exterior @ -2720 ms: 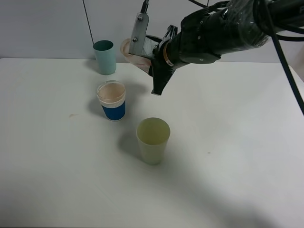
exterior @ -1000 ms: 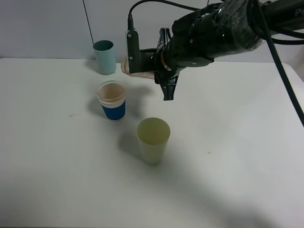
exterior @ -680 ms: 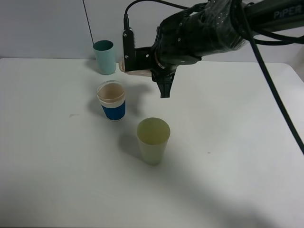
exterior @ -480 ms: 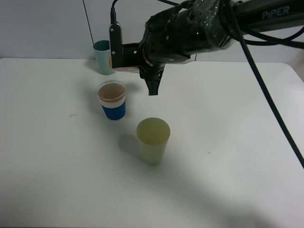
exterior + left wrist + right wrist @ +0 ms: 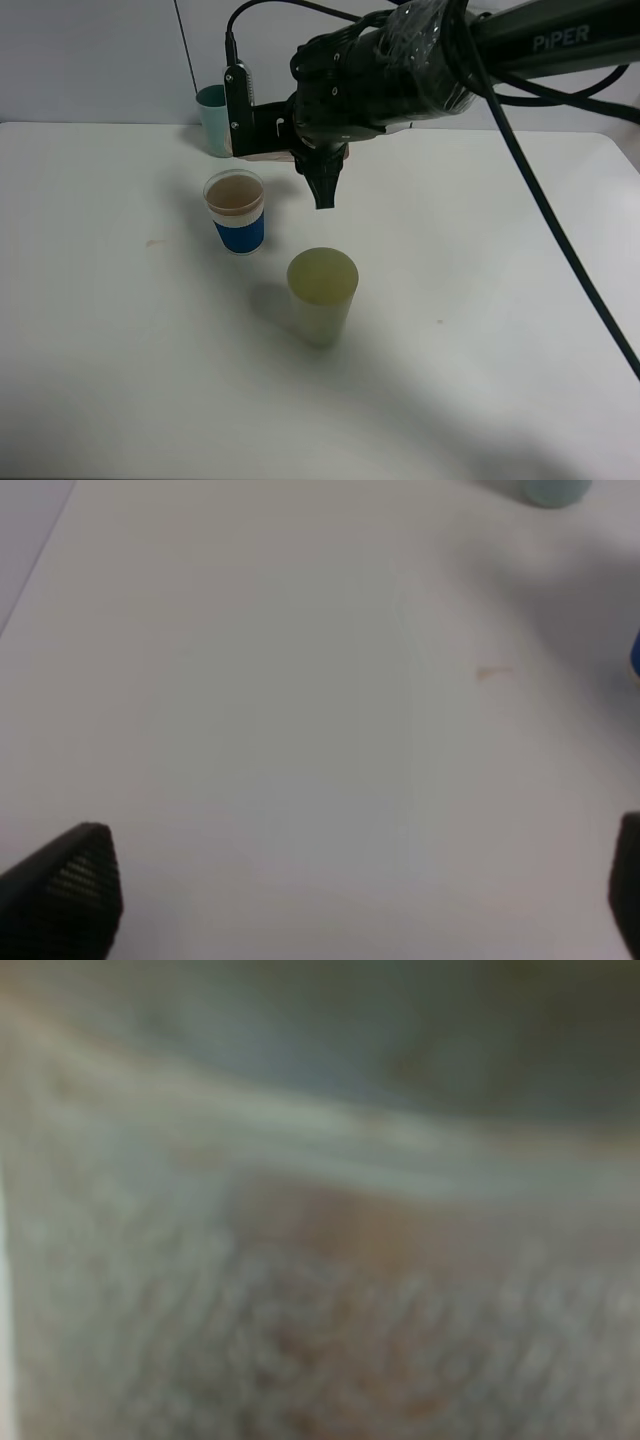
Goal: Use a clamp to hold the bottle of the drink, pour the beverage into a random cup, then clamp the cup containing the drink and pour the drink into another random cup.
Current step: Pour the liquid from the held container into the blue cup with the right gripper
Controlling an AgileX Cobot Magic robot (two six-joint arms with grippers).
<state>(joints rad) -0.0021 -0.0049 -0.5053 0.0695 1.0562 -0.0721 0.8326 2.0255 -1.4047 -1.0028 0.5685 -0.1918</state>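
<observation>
The white table [image 5: 120, 400] carries three cups. The black, cable-wrapped right arm [image 5: 420, 65] reaches across the middle of the exterior view and is much the nearer arm to the work. Its clamp [image 5: 240, 135] is closed on the bottle of the drink [image 5: 268, 155]. Only a pale pink strip of the bottle shows below the wrist. Its long axis lies about level, its free end towards the left of that view. Bottle and clamp hang beyond the blue-and-white cup [image 5: 236, 212], at its far side and not over its mouth, and just in front of the teal cup [image 5: 209, 112], which they partly hide. The blue-and-white cup holds reddish-brown beverage [image 5: 234, 194]. The pale green cup [image 5: 322, 295] stands nearest the camera, apart from the others. In my judgement any further pour needs the bottle mouth brought nearer, over the cup rim. The left gripper [image 5: 340, 900] hangs wide and empty over bare table, with a faint stain [image 5: 492, 672] ahead of it. The right wrist view is blurred, with nothing to make out. Writing: "PIPER" [image 5: 562, 41] on the right arm link; the bottle label cannot be read.
</observation>
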